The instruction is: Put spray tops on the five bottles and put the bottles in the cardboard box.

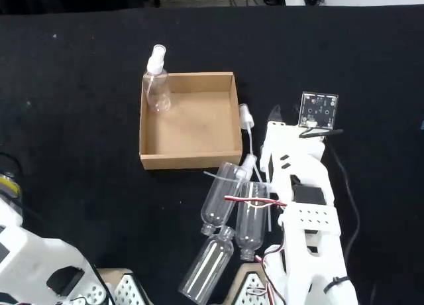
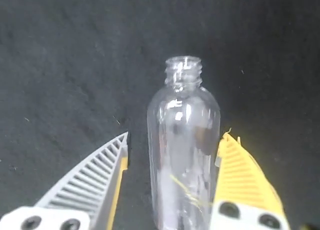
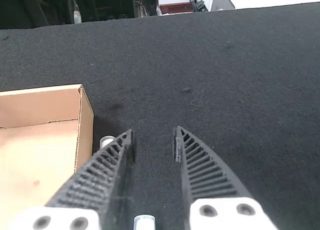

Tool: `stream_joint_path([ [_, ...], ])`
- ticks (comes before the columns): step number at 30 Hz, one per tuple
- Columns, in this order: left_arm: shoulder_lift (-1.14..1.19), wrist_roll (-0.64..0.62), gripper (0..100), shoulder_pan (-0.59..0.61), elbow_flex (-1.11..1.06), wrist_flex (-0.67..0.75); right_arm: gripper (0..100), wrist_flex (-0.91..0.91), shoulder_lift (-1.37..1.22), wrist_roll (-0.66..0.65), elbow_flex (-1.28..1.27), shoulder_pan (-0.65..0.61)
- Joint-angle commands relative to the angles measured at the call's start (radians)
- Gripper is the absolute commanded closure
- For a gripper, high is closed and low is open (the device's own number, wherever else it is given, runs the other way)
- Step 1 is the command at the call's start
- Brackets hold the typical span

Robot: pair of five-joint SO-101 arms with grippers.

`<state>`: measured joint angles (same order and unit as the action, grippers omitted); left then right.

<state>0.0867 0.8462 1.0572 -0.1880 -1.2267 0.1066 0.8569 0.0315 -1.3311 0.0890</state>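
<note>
Clear plastic uncapped bottle (image 2: 183,115) sits between the grey and yellow fingers of the left gripper (image 2: 176,135), which stand spread around it, the grey one not touching. Its long axis runs away from the wrist, threaded neck foremost. Light, smooth and squeezable, it is likely best held mid-body. Three more uncapped bottles (image 1: 218,199) lie beside the white right arm (image 1: 301,192). Beyond, the right gripper (image 3: 152,135), black fingers moderately apart and empty, hovers by a loose white spray top (image 1: 246,116) beside the brown cardboard box (image 1: 189,160), where one capped bottle (image 1: 158,86) stands in the far corner.
</note>
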Motion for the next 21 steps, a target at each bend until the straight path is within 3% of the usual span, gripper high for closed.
stream_joint_path([
  [1, -0.008, 0.005, 73, -0.018, -0.053, 0.100, 88.5, -0.032, 0.007, -0.008, -0.001, -0.012],
  [7, -0.008, 0.002, 73, -0.018, -0.145, 0.186, 88.5, -0.032, 0.007, -0.008, -0.001, -0.012],
  [17, -0.020, -0.132, 73, -0.007, -0.136, 0.157, 88.5, -0.031, 0.007, -0.008, -0.001, -0.012],
  [21, -0.020, -0.133, 69, -0.007, -0.117, 0.106, 88.5, -0.031, 0.007, -0.008, -0.001, -0.012],
])
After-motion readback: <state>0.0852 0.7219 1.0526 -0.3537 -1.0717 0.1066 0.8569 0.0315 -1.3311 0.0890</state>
